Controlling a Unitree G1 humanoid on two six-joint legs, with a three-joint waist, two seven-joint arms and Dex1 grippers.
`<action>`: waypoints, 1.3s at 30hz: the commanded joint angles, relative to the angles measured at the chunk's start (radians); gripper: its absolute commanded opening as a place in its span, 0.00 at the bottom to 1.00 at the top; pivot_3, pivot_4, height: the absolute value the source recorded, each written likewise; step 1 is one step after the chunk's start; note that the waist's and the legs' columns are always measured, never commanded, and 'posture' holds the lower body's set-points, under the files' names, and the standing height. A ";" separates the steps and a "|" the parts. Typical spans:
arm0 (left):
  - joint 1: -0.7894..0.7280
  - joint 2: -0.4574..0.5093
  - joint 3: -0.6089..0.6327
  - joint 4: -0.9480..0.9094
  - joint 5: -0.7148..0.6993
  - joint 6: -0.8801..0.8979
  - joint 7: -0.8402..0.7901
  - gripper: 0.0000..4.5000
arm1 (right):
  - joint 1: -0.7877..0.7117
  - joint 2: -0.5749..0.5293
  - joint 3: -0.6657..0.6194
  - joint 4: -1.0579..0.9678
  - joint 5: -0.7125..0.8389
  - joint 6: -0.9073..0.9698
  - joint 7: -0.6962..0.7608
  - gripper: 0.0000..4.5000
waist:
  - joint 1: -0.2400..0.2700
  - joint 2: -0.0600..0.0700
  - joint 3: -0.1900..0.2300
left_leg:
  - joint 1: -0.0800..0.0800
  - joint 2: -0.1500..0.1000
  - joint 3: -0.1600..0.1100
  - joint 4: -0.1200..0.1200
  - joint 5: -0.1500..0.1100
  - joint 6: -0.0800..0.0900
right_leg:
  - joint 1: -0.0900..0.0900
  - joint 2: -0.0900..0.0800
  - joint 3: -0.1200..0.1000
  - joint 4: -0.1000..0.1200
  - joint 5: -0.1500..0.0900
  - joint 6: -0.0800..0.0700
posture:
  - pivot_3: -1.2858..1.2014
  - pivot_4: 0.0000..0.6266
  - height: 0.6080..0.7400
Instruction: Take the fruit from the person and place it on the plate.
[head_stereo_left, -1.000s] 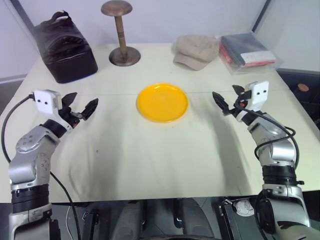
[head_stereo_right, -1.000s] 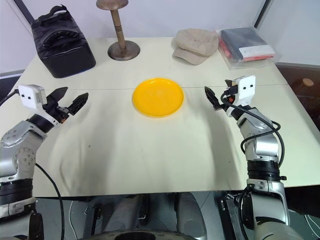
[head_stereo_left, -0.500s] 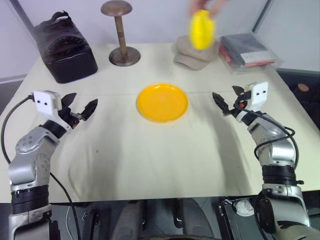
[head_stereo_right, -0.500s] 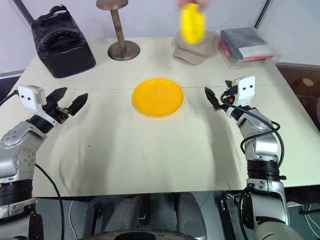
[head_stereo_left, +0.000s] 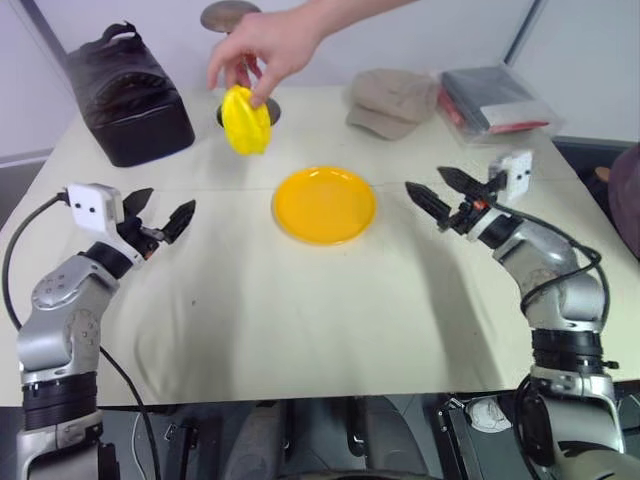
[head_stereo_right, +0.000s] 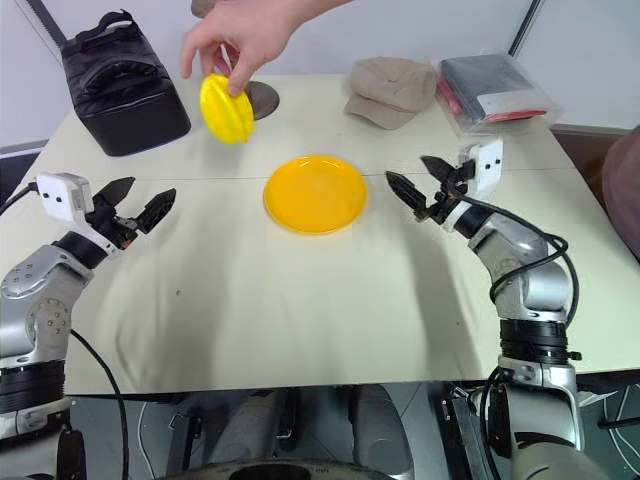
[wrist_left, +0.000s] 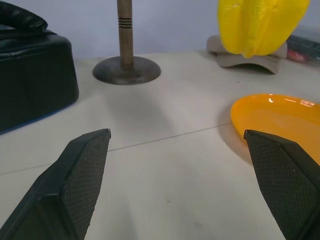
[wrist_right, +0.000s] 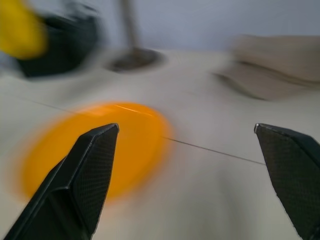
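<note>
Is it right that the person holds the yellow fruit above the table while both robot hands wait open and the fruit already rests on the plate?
Not quite. The fruit is not on the plate; the person's hand holds it in the air, left of the plate, as the left eye view shows. The left hand and right hand are indeed open.

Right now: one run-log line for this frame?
fruit: held by person's hand, above table | plate: empty | left gripper: open | right gripper: open
</note>
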 joint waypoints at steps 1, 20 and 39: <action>-0.014 0.014 0.021 -0.014 -0.008 -0.024 -0.012 1.00 | -0.026 -0.044 -0.004 -0.108 0.088 0.098 0.047 0.99 | 0.001 -0.001 0.000 | 0.000 0.000 0.000 0.000 0.000 0.000 | 0.000 0.000 0.000 0.000 0.000 0.000 | 0.52 0.24 1.00; -0.434 -0.036 -0.115 0.346 -0.009 -0.156 -0.265 1.00 | -0.048 -0.022 0.056 -0.065 -0.045 0.034 0.000 0.99 | 0.002 -0.001 0.000 | 0.000 -0.001 0.000 0.002 0.000 0.001 | 0.001 0.002 -0.002 -0.001 0.002 0.003 | 0.52 0.24 1.00; -0.572 -0.116 -0.145 0.559 0.042 -0.270 -0.315 0.46 | -0.008 -0.016 0.031 -0.086 -0.065 0.002 -0.062 1.00 | 0.001 -0.001 0.000 | 0.000 -0.001 0.000 0.002 0.000 0.001 | 0.001 0.002 -0.002 -0.001 0.003 0.004 | 0.52 0.24 1.00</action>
